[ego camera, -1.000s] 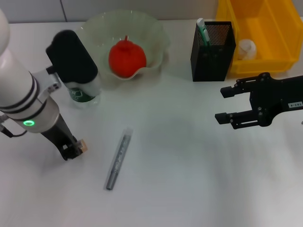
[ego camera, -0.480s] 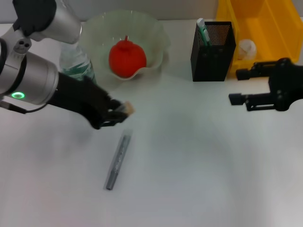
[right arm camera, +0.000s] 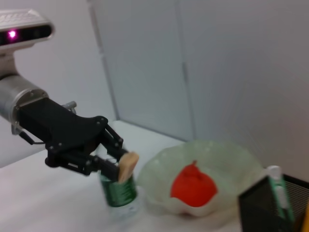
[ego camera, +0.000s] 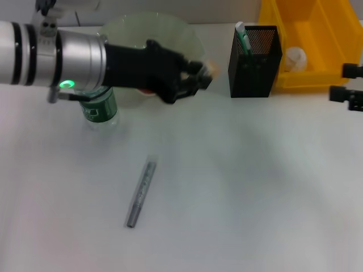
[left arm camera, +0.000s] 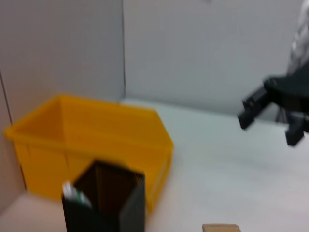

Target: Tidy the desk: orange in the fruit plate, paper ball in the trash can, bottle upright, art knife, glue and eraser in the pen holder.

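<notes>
My left gripper [ego camera: 202,73] is shut on the tan eraser [ego camera: 210,68] and held above the desk [ego camera: 238,181], just left of the black mesh pen holder [ego camera: 255,56]. The right wrist view shows the same hold on the eraser [right arm camera: 127,165]. A green-and-white glue stick [ego camera: 243,36] stands in the holder. The arm hides most of the orange in the fruit plate [ego camera: 142,28]; the right wrist view shows the orange [right arm camera: 193,186] there. The bottle [ego camera: 100,111] stands upright. The grey art knife [ego camera: 140,194] lies on the desk. The paper ball [ego camera: 295,57] lies in the yellow trash can [ego camera: 326,45]. My right gripper [ego camera: 349,84] is open at the right edge.
The trash can [left arm camera: 96,128] stands just right of the pen holder [left arm camera: 108,200] at the back right corner. A grey wall runs along the far edge of the desk. The art knife lies alone on the front middle of the desktop.
My left arm lifted the eraser off the desk's left side and carried it back and right, to beside the pen holder. The right gripper drew back to the right edge.
</notes>
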